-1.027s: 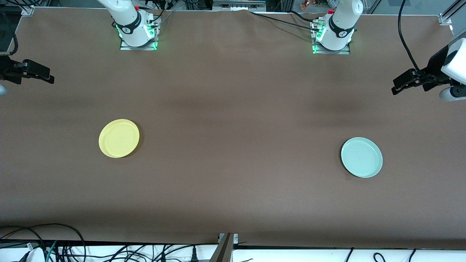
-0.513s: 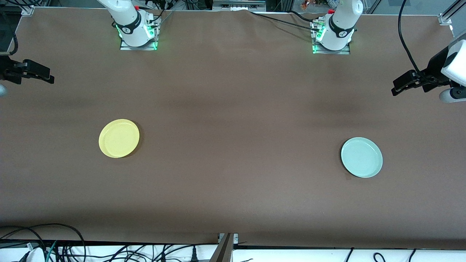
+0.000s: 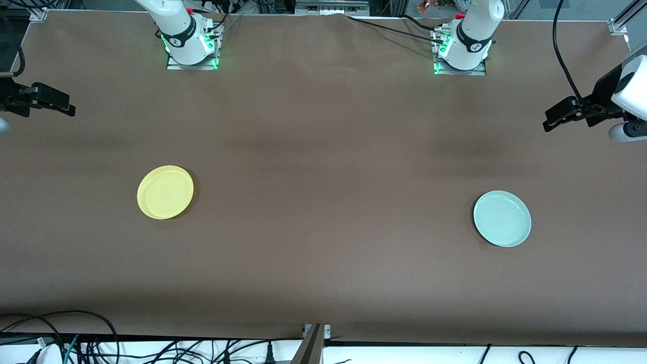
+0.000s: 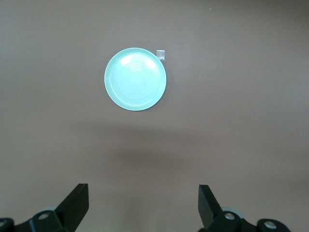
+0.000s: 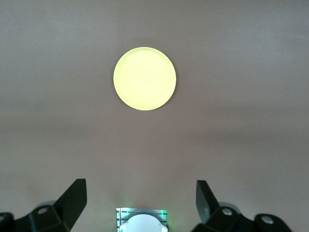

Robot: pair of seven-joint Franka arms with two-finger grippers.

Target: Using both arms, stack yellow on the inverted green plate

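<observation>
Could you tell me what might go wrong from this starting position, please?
1. The round pale green plate lies right side up, flat on the brown table; its low rim gives the open left gripper little to catch when flipping it.
2. The round yellow plate sits toward the right arm's end, far from the green one, so the open right gripper faces a long carry.

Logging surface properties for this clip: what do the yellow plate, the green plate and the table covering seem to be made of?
Yellow plate: likely plastic or melamine, with a smooth, even colour and soft sheen. Green plate: probably glazed ceramic or glossy plastic; it shows bright highlights and faint concentric rings. Table covering: looks like matte brown fabric or felt, with no glare and slight wrinkles at the edge by the arm bases.
</observation>
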